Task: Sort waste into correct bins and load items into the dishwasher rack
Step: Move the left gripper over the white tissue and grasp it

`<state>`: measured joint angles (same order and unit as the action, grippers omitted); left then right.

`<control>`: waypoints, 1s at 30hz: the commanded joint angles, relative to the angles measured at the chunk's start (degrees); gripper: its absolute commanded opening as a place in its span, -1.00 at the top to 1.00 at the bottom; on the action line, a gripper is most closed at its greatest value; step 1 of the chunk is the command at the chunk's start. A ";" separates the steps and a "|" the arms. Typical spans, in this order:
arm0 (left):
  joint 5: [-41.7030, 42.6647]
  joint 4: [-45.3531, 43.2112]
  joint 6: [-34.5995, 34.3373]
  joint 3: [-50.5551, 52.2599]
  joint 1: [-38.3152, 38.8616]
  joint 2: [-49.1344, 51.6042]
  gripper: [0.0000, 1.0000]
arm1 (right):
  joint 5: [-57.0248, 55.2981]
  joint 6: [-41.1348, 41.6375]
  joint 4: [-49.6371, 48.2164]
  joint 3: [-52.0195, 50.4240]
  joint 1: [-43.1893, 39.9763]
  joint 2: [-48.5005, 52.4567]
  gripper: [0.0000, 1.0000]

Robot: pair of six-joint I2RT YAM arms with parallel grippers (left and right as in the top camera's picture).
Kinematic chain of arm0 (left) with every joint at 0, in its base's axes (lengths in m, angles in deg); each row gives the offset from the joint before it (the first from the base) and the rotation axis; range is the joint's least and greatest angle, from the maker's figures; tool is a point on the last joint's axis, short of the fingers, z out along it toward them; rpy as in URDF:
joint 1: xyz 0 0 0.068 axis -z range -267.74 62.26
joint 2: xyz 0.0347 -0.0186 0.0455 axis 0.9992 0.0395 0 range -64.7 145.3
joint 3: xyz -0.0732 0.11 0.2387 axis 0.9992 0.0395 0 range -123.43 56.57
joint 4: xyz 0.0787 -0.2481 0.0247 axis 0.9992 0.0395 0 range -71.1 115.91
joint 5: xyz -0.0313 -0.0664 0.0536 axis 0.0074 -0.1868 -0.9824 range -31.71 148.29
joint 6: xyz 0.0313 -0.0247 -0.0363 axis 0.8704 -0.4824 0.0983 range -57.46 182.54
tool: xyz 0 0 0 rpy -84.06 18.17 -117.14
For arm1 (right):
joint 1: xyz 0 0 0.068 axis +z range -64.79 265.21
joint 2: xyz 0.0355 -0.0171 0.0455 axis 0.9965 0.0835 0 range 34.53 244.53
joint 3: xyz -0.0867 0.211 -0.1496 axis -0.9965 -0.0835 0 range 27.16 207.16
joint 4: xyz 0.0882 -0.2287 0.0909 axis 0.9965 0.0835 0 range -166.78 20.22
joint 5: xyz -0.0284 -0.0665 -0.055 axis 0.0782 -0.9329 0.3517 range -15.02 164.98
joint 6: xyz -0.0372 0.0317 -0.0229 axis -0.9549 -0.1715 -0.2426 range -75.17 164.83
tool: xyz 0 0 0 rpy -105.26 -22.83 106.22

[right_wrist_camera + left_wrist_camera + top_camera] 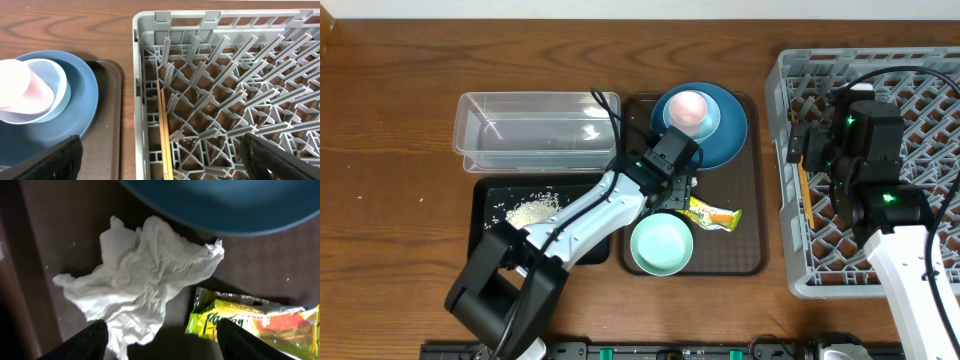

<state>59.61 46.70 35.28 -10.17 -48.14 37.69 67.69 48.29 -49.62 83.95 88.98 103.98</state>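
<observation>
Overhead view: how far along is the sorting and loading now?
Done: rice grains lie in the black tray; chopsticks are in the rack. In hand: the open left gripper hovers over the napkin; the right gripper is open and empty. Left: napkin, wrapper, plate, saucer, cup and bowl, all on the brown tray.

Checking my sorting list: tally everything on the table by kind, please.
Dishes: 4 (plate, saucer, cup, bowl)
Chopsticks (pair): 1
Waste: 3 (napkin, wrapper, rice)
Containers: 4 (tub, black tray, brown tray, rack)
Total: 12
</observation>
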 commanded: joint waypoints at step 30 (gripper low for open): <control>-3.91 -4.92 2.16 0.04 0.02 5.97 -0.32 | 0.07 0.76 0.13 0.52 0.37 -0.11 -0.99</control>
<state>56.62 41.78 37.09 -10.17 -48.14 42.96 67.69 48.29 -49.56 83.95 88.98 103.98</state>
